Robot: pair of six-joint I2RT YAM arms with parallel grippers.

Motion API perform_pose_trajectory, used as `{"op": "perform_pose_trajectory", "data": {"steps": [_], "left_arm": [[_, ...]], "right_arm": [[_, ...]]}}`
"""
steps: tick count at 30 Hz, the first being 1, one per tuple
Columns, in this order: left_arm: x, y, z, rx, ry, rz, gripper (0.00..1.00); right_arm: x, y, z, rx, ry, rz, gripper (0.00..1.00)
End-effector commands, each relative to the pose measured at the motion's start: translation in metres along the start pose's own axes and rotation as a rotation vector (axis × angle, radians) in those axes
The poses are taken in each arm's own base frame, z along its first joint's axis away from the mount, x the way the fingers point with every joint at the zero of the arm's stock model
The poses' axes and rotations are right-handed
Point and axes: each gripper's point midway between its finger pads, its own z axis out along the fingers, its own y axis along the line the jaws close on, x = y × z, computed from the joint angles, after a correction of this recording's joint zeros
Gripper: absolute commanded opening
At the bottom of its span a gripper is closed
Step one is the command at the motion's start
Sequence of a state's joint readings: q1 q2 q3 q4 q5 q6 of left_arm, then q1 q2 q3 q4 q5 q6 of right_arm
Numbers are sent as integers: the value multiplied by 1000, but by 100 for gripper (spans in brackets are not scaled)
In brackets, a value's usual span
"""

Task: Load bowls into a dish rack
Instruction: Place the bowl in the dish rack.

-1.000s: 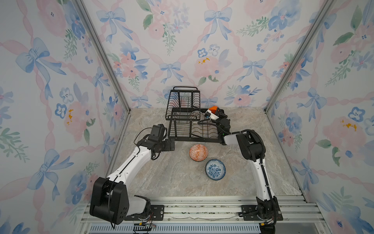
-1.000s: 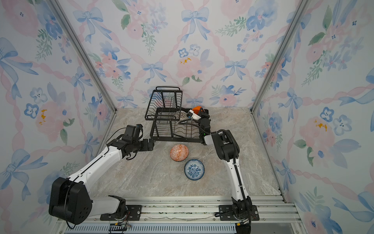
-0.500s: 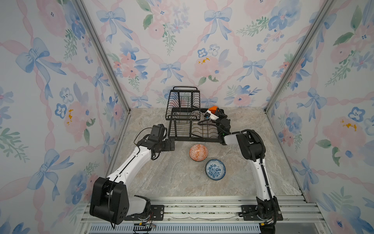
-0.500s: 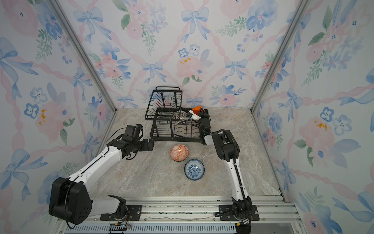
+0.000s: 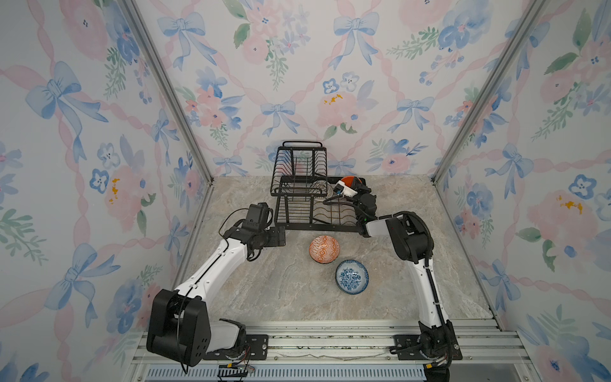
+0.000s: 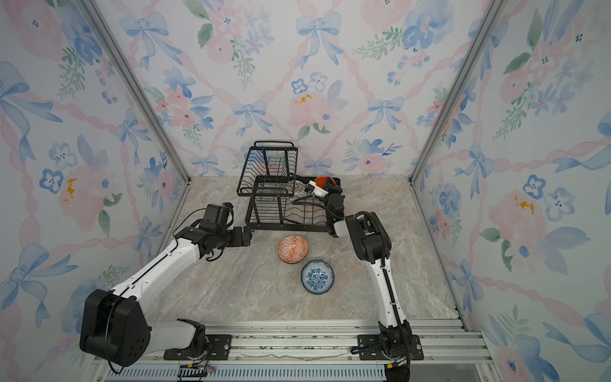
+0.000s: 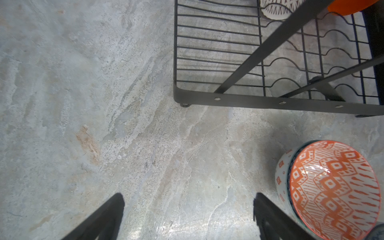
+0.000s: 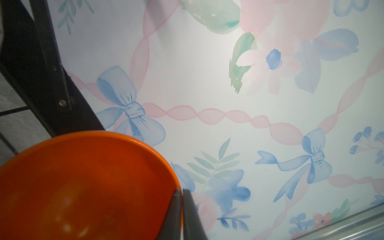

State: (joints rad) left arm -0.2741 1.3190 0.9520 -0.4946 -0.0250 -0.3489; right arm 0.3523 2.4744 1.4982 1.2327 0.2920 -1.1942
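At rack [image 5: 317, 227] far-right corner, R gripper [image 8: 181, 192] pinched tight on orange bowl [image 8: 83, 187] rim; lattice bowl [image 5: 322, 190] sits in rack's lower tray. L gripper [image 7: 188, 197] spread wide, holding nothing, over bare table [image 5: 264, 291] by rack's front edge; patterned bowl [image 5: 324, 249] & blue bowl [image 5: 351, 276] on table, apart from rack

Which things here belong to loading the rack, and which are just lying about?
Job: dish rack; orange bowl, gripped; black-and-white bowl in the rack; orange-patterned bowl; blue floral bowl.
Not of the job: marble tabletop; wallpapered walls.
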Motion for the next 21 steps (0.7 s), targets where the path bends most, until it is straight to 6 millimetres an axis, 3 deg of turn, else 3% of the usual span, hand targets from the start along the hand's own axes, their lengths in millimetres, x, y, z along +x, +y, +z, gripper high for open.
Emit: {"op": "perform_pose_trajectory", "data": {"steps": [1, 21], "left_arm": [[-1, 3, -2, -1, -6, 7, 98], [-2, 1, -4, 10, -18, 9, 98]], "right_arm": [[18, 12, -4, 7, 26, 11, 2], [4, -17, -9, 76, 10, 53, 3]]}}
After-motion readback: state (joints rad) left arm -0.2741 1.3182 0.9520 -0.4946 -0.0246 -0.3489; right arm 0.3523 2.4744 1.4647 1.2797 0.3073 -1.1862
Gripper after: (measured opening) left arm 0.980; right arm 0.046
